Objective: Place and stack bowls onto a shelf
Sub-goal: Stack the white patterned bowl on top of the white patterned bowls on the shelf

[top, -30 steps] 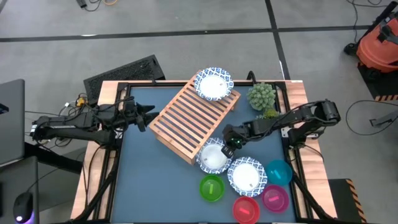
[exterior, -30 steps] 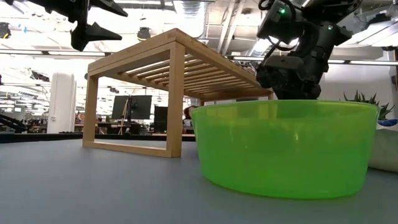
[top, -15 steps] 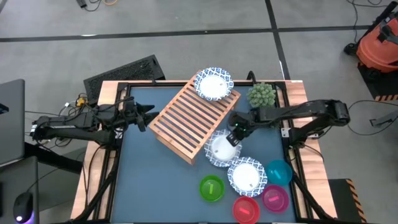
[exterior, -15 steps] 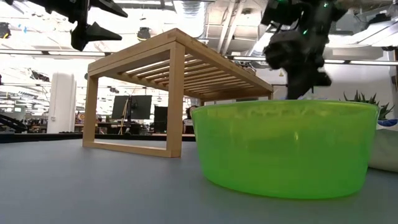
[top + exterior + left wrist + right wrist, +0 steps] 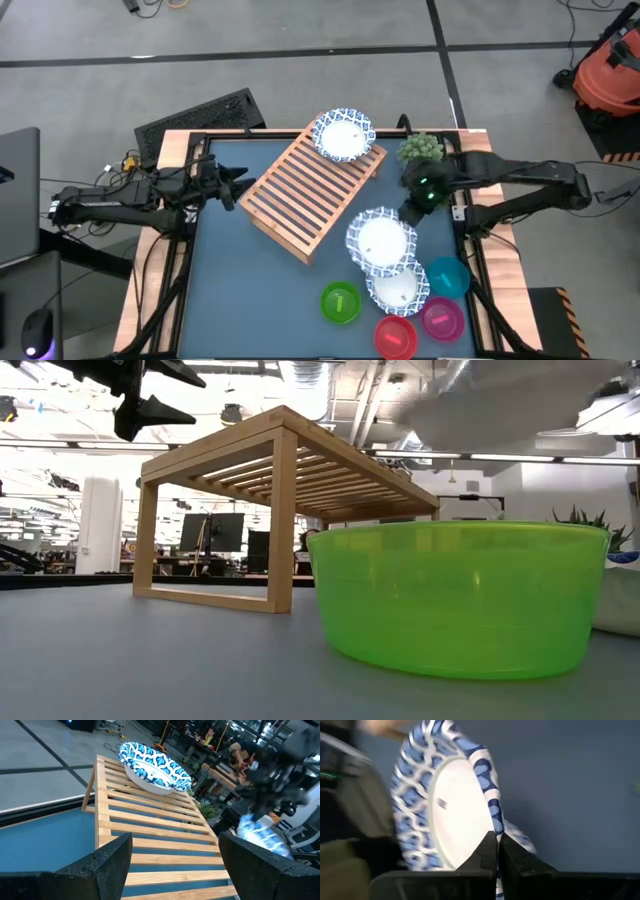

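Blue-rimmed bowl [image 5: 381, 240] pinched at its rim by the right gripper [image 5: 410, 212], held above another patterned bowl [image 5: 397, 286] beside the shelf [image 5: 300, 195]. Left gripper [image 5: 232, 187] parked wide open at the shelf's far end.

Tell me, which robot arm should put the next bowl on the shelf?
The right one, probably. Its right gripper already pinches the rim of a lifted bowl beside the shelf. The left gripper hangs open and empty at the shelf's other side.

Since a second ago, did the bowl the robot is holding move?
Yes. The bowl in the right gripper moved right, away from the shelf, over another patterned bowl.
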Controlling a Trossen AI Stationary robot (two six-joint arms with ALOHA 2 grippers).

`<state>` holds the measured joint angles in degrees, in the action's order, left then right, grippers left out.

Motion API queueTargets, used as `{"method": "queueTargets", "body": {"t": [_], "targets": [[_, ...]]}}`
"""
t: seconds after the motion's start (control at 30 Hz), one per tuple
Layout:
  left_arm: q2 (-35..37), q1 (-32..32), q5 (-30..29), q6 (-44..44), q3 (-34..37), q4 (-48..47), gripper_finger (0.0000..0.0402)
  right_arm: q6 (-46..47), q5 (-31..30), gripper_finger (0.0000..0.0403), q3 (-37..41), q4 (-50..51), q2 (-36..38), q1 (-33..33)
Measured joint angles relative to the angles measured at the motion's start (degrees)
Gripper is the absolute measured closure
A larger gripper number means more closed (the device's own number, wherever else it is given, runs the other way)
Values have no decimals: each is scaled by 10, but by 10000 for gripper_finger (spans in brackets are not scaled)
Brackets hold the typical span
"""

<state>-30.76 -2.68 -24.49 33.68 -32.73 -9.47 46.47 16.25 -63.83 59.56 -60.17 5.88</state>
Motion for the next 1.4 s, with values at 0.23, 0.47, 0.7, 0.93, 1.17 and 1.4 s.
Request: {"method": "queueTargets", "body": {"t": [0.23,0.47,0.7,0.93,1.17,1.4], "targets": [[0,0,-4,3,0,0,120,-26,-39,382,-71,-97,48,75],[0,0,-4,5,0,0,120,-112,-86,382,-121,-183,4,231],[0,0,-5,5,0,-1,120,-149,32,382,-139,-256,-103,347],[0,0,-7,5,0,-1,120,-150,106,382,-152,-260,-182,408],[0,0,-7,4,0,-1,120,-159,111,379,-152,-240,-207,433],[0,0,-18,4,0,-2,120,-156,109,343,-152,-235,-225,439]]}}
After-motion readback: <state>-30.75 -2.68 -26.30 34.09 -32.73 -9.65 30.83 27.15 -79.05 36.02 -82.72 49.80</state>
